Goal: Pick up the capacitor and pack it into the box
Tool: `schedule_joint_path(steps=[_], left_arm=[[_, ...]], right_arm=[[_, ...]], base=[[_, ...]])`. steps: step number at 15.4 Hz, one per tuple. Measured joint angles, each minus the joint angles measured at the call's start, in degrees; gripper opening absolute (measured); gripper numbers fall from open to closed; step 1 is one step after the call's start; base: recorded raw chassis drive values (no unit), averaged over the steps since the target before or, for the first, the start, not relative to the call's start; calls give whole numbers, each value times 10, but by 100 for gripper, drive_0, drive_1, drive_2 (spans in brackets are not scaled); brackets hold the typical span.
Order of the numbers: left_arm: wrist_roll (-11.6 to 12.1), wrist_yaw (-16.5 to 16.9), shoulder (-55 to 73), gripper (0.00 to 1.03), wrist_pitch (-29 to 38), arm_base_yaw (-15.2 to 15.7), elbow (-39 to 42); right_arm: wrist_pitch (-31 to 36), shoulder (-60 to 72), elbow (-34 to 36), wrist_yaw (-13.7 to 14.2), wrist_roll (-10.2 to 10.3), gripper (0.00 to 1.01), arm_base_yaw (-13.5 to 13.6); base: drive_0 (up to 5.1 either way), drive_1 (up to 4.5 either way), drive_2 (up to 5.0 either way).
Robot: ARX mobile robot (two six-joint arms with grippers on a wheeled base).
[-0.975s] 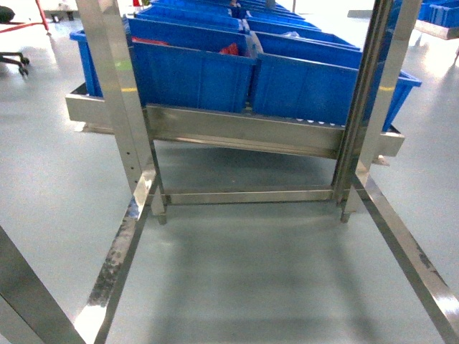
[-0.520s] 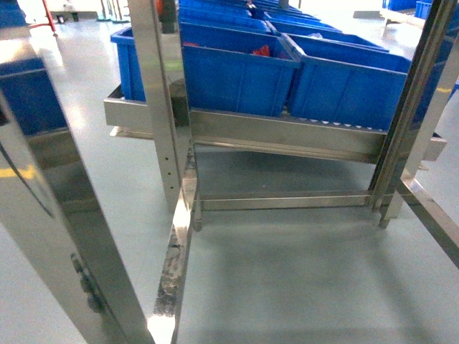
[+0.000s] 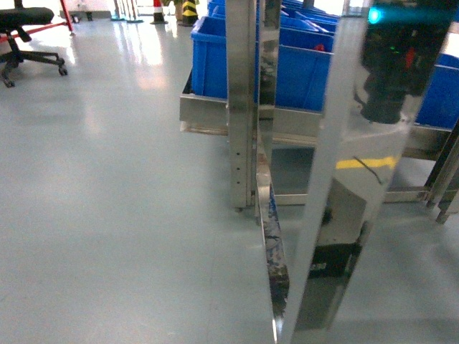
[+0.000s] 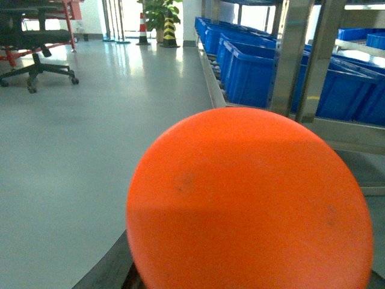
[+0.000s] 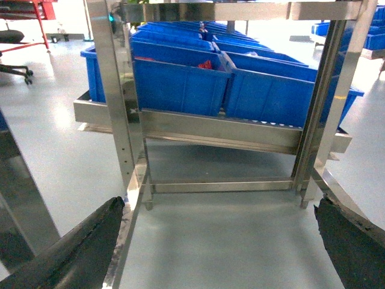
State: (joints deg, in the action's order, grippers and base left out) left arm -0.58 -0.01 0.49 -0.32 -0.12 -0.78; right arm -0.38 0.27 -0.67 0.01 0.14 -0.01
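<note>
The box does not show in any view. The capacitor, a big round orange disc [image 4: 246,198], fills the lower half of the left wrist view, very close to the lens. It hides the left gripper's jaws; only a dark sliver shows under its left edge. My right gripper [image 5: 219,205] is open, its two dark fingers [image 5: 90,241] at the frame's lower corners with only bare floor between them. Neither gripper appears in the head view.
A stainless steel rack post [image 3: 242,107] stands close ahead, with blue bins [image 3: 215,57] on a sloped shelf behind it. Small red items [image 5: 207,63] lie in one blue bin [image 5: 174,84]. An office chair [image 3: 29,36] and grey floor lie to the left.
The head view has swung left: the rack and blue bins slid to the right of the frame, and open floor with the office chair came into view.
</note>
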Motion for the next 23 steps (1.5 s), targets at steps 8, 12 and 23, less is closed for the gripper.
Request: schedule_joint_path(steps=[8,12,23], left_arm=[[0,-1,0,44,-2,0,0],[0,0,0,44,0,0,0],[0,-1,0,44,-1,0,0]], right_arm=[[1,0,0,0,0,98,0],[1,0,0,0,0,98,0],[1,0,0,0,0,98,0]], base=[[-489,247,247],[-485,251,251],[-485,251,251]])
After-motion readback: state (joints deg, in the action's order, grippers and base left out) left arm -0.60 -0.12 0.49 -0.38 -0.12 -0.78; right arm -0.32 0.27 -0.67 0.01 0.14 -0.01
